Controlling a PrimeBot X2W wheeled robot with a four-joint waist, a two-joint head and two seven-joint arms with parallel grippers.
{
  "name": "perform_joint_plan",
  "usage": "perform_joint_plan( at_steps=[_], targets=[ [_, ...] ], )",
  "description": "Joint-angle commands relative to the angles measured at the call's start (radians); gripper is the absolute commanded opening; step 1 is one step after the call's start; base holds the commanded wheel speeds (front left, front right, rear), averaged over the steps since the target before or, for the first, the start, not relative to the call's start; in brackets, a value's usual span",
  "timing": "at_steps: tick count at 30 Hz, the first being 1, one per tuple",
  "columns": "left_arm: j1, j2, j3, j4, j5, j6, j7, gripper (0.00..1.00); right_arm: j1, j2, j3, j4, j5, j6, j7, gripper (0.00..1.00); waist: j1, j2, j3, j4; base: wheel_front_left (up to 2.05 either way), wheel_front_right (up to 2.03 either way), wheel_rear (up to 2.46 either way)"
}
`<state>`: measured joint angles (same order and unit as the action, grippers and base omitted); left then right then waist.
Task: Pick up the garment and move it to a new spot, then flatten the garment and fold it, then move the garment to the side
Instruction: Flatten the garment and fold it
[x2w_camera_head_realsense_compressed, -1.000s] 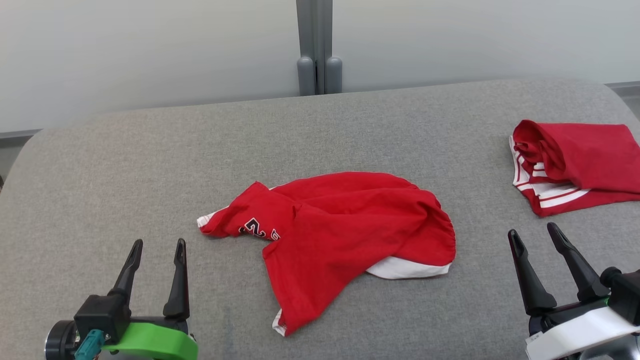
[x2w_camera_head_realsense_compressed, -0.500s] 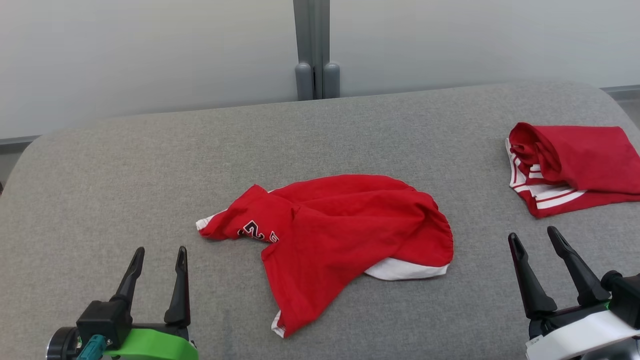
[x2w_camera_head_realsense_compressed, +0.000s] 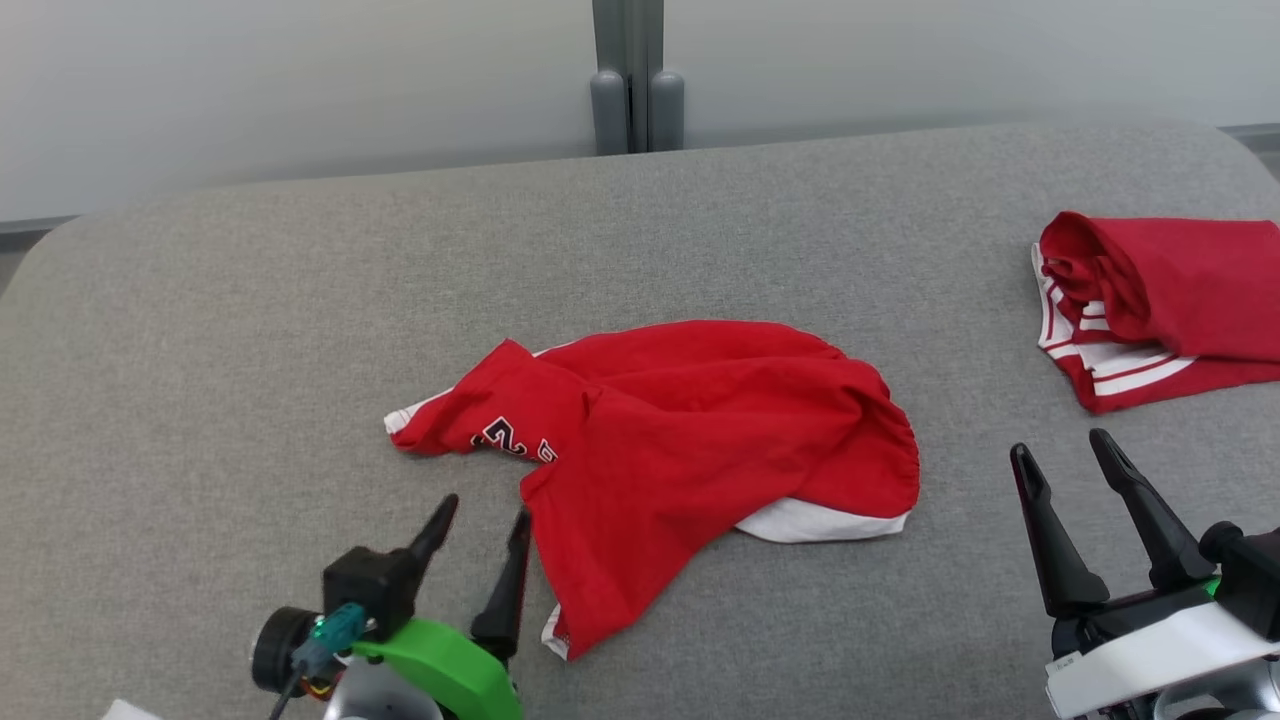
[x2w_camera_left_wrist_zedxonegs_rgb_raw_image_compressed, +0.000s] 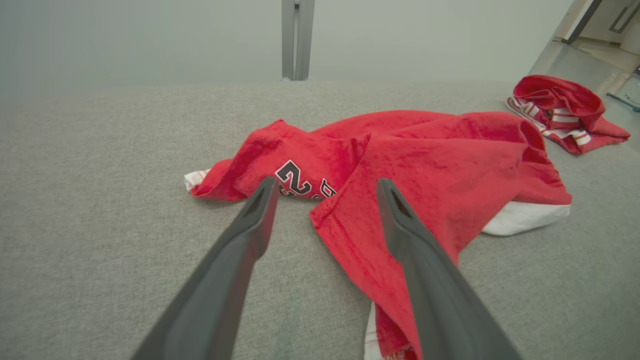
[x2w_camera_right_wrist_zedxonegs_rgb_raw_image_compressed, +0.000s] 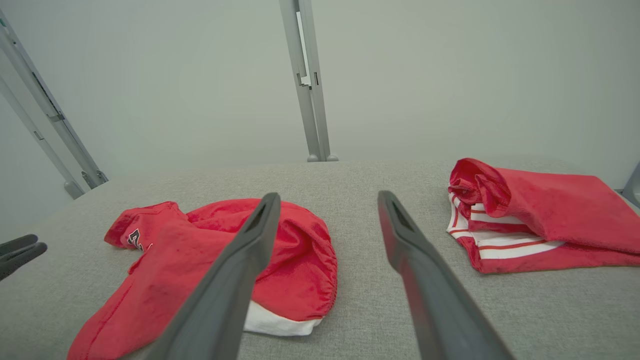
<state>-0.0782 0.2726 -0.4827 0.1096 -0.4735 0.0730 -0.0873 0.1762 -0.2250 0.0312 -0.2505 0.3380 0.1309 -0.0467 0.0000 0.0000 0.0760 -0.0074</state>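
The garment (x2w_camera_head_realsense_compressed: 680, 440) is a crumpled red piece with white trim and black-and-white lettering, lying mid-table. It also shows in the left wrist view (x2w_camera_left_wrist_zedxonegs_rgb_raw_image_compressed: 440, 165) and the right wrist view (x2w_camera_right_wrist_zedxonegs_rgb_raw_image_compressed: 200, 250). My left gripper (x2w_camera_head_realsense_compressed: 485, 512) is open above the table, its right finger close to the garment's near-left edge. Seen from its own wrist, the left gripper (x2w_camera_left_wrist_zedxonegs_rgb_raw_image_compressed: 326, 183) points at the lettering, and that edge lies between the fingers. My right gripper (x2w_camera_head_realsense_compressed: 1060, 448) stands open and empty to the garment's right, clear of it; its fingers (x2w_camera_right_wrist_zedxonegs_rgb_raw_image_compressed: 400, 235) point over bare table.
A second red garment (x2w_camera_head_realsense_compressed: 1160, 300) with white stripes lies folded at the far right, near the table's edge. The table (x2w_camera_head_realsense_compressed: 250, 330) is covered in grey fabric with rounded corners. A grey post (x2w_camera_head_realsense_compressed: 628, 80) and a pale wall stand behind it.
My left gripper has swung right and forward, from the lower left up to the garment's near-left edge. The head camera has shifted slightly. The right gripper and both garments have stayed put.
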Motion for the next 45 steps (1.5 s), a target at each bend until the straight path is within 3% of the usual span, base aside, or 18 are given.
perform_joint_plan(
  at_steps=[1,9,10,11,12,18,24,33,39,45],
  targets=[
    [-0.026,-0.013,-0.018,0.026,-0.009,-0.015,0.027,1.0,-0.017,-0.001,0.003,-0.002,0.002,0.0,-0.006,1.0,0.0,0.0,0.04,-0.002,0.0,0.0,0.0],
    [-0.104,-0.088,-0.072,0.255,-0.062,-0.059,0.141,1.0,-0.064,-0.007,0.022,0.023,0.013,0.0,-0.021,1.0,0.0,0.0,0.1,-0.036,0.0,0.0,0.0],
    [-0.112,-0.093,-0.072,0.273,-0.067,-0.068,0.141,0.94,-0.066,-0.008,0.022,0.025,0.016,0.0,-0.024,1.0,0.0,0.0,0.103,-0.038,0.0,0.0,0.0],
    [-0.12,-0.098,-0.074,0.294,-0.072,-0.079,0.139,0.35,-0.067,-0.009,0.021,0.029,0.017,0.0,-0.026,1.0,0.0,0.0,0.105,-0.039,0.0,0.0,0.0],
    [-0.125,-0.102,-0.073,0.308,-0.08,-0.089,0.133,0.0,-0.068,-0.009,0.02,0.032,0.018,0.0,-0.027,1.0,0.0,0.0,0.106,-0.04,0.0,0.0,0.0],
    [-0.157,-0.094,-0.065,0.275,-0.07,-0.116,0.057,0.0,-0.073,-0.004,0.006,0.042,0.019,0.0,-0.035,1.0,0.0,0.0,0.105,-0.029,0.0,0.0,0.0],
    [-0.106,-0.043,-0.067,0.077,-0.039,-0.085,0.052,0.0,-0.061,-0.003,-0.018,0.04,0.01,0.0,-0.044,1.0,0.0,0.0,0.089,0.005,0.0,0.0,0.0],
    [-0.041,0.033,-0.065,-0.221,-0.036,-0.026,0.158,0.0,-0.062,-0.003,-0.027,0.033,0.003,0.0,-0.041,1.0,0.0,0.0,0.087,0.034,0.0,0.0,0.0],
    [-0.073,0.048,-0.016,-0.23,-0.047,0.0,0.159,0.0,-0.078,-0.005,-0.03,0.032,0.011,0.0,-0.051,1.0,0.0,0.0,0.108,0.014,0.0,0.0,0.0],
    [-0.134,0.031,0.034,-0.108,-0.088,-0.011,0.13,0.0,-0.099,-0.004,-0.024,0.035,0.016,0.0,-0.056,1.0,0.0,0.0,0.145,-0.021,0.0,0.0,0.0]
  ],
)
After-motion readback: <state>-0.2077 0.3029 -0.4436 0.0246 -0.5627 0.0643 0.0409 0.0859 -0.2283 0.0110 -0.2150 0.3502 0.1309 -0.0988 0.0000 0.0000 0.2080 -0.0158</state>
